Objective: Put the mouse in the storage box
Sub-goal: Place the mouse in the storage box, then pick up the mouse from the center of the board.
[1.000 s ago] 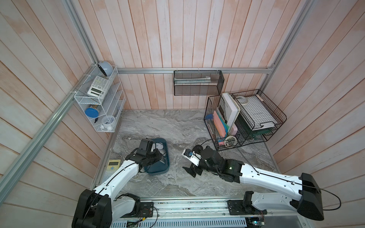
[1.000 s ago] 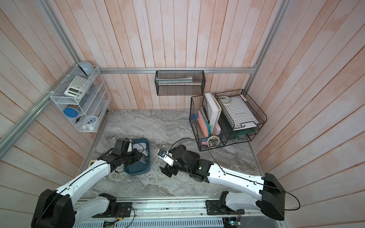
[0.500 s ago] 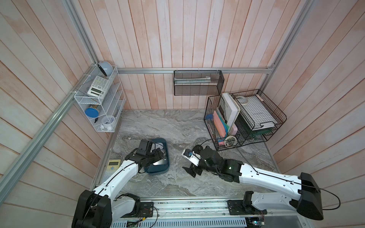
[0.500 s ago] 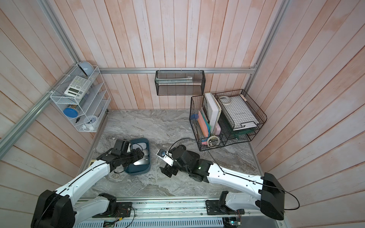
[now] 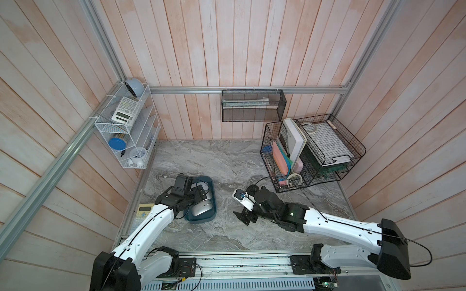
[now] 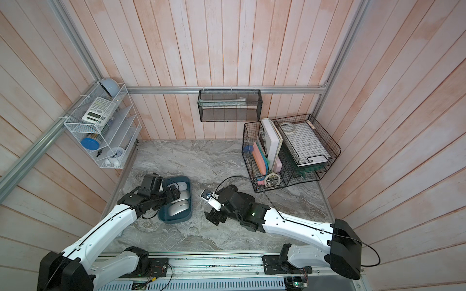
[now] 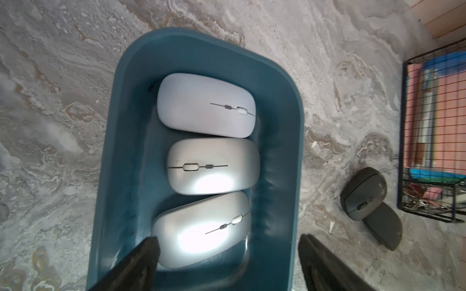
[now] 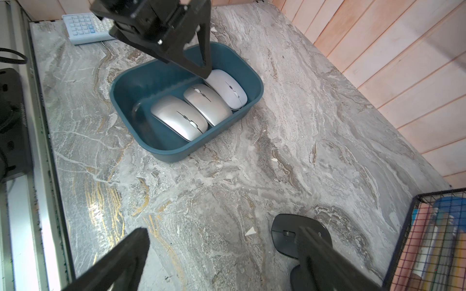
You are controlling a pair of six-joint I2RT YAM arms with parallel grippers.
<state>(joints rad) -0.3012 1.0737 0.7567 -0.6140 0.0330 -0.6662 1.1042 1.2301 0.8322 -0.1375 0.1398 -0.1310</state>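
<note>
Currently: storage box [image 7: 118, 156] sits on the marble table top [image 8: 227, 176], on the left arm's side, with three mice lying side by side on its floor. Left gripper [image 7: 228, 240] hangs over the box, fingers spread wide, nothing pinched. In the left wrist view the fingers flank the end silver mouse [image 7: 201, 226], which lies flat in the box. Contact with either finger: cannot tell.

Both wrist views: scroll wheels are clear. White mouse [image 7: 201, 103] and end silver mouse face one way, middle silver mouse [image 7: 211, 166] the opposite way. Both top views give only pale ovals in the box.

Dark grey mouse [image 7: 363, 194] is out on the table near the black wire basket [image 7: 403, 156], well apart from the box. A second dark shape [image 7: 383, 226] touches it; identity unclear. Both wrist views show the grey mouse. In both top views I cannot pick it out near the right arm.

Right gripper [image 8: 223, 236] is well above the table, fingers spread, empty. One finger [image 8: 317, 252] crosses in front of the grey mouse.

Right wrist view also shows a pale keypad calculator [image 8: 85, 27] at the table edge behind the left gripper; key legends too small to read. Pale mark on the grey mouse's shell: blurred, unreadable.
</note>
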